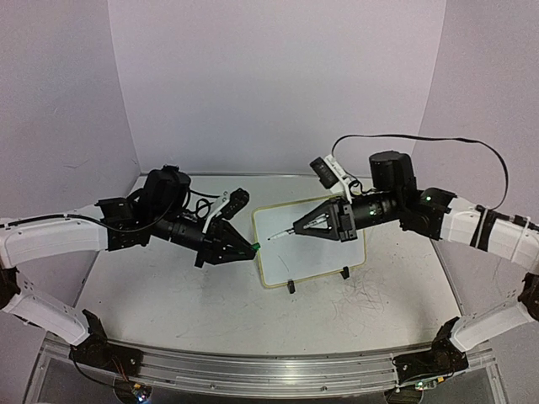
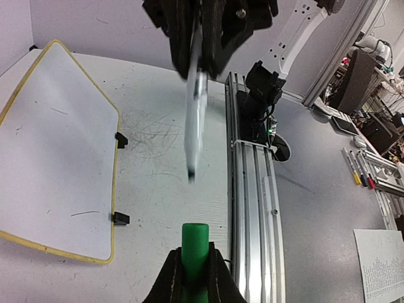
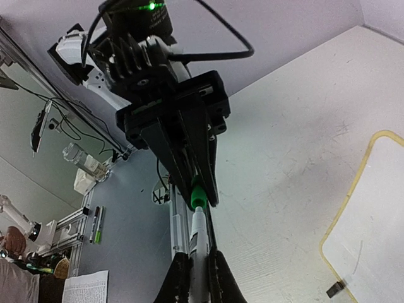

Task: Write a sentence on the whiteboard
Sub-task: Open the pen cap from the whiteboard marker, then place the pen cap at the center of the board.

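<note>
Two grippers faced each other: the left gripper (image 2: pixel 194 278) pinched a green cap (image 2: pixel 194 243), the right gripper (image 3: pixel 201 268) clamped a white marker (image 3: pixel 198 237), and the whiteboard (image 1: pixel 316 257) sat on the table (image 1: pixel 168 295) beneath the marker.

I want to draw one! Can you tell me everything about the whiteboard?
The whiteboard is a small white rectangle with rounded corners and a thin pale-yellow frame. Two black clip feet grip its near edge. It seems to lie flat on the pale table, a bit askew. Its surface looks smooth and nearly blank, with a few faint short strokes. Nothing else appears to touch it.
</note>
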Action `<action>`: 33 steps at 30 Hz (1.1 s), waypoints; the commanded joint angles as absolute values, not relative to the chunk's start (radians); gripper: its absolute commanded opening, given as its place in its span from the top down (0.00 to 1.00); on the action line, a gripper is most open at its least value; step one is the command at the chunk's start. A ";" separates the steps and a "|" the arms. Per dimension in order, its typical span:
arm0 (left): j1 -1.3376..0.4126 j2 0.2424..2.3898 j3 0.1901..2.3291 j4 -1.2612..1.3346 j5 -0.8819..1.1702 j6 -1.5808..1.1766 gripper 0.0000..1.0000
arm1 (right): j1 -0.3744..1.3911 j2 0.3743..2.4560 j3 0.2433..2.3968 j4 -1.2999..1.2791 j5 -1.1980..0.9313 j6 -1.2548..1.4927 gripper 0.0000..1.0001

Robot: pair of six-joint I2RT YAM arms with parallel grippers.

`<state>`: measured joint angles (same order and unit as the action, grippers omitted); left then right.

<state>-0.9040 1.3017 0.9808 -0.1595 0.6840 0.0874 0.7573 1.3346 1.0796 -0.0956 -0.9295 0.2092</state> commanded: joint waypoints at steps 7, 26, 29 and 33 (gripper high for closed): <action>-0.894 1.132 0.921 -0.180 0.471 0.123 1.00 | 0.658 1.083 0.998 -0.088 -0.701 0.231 1.00; -0.846 1.211 0.741 -0.106 -0.372 -0.431 1.00 | 0.651 0.784 0.882 -0.104 0.175 0.264 1.00; -0.831 1.286 0.741 -0.119 -0.411 -0.516 1.00 | 0.652 0.787 0.883 -0.104 0.172 0.241 1.00; -0.827 1.406 0.765 -0.122 -0.454 -0.577 1.00 | 0.651 0.794 0.885 -0.100 0.148 0.224 1.00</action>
